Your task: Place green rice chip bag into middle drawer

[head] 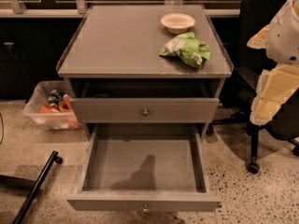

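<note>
Currently the bag (186, 49) lies on the cabinet top (117, 45), towards its right front part. It is crumpled, lime green with white patches, and nothing holds it. Just behind it stands a bowl (177, 22), small, round and cream; whether the two touch I cannot tell.

Below the top, the upper drawer (117, 111) shows a dark gap above its flat grey front with a round knob (145, 111) at the middle. Under that, the middle drawer (117, 167) is pulled far out towards the camera. It shows a flat grey floor, low side walls and a knob of its own (145, 210) on the front edge. A dark shadow (144, 172) falls on the drawer floor.

At the right edge part of the robot arm (280, 55) shows, white and cream, well apart from the bag and raised beside the cabinet. The gripper is in view, wide open and empty.

Left of the cabinet a clear bin (49, 107) sits on the speckled floor (261, 195) with colourful things in it. A black chair (254, 134) stands to the right, behind the arm.
</note>
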### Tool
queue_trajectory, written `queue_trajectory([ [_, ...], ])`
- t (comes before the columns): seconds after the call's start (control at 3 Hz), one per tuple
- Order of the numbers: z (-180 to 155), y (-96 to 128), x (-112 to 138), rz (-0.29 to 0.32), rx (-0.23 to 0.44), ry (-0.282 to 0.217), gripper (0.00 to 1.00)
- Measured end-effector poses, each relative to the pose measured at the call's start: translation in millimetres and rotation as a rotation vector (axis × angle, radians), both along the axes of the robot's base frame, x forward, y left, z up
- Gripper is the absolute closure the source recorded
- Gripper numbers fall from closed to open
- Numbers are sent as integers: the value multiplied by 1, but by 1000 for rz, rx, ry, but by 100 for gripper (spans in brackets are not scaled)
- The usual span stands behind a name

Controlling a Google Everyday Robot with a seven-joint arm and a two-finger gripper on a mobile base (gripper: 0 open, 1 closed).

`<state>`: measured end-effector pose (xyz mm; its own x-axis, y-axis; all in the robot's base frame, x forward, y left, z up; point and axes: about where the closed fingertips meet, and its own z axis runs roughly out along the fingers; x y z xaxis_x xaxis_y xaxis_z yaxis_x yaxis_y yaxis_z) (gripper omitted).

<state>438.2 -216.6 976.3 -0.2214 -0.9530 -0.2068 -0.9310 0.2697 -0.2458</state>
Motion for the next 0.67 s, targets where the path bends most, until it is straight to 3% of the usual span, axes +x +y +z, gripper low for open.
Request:
queue_trajectory([
  [0.33,0,0,0,0,0,0,0],
  [0.67,4,-1,4,-32,42,-21,0],
])
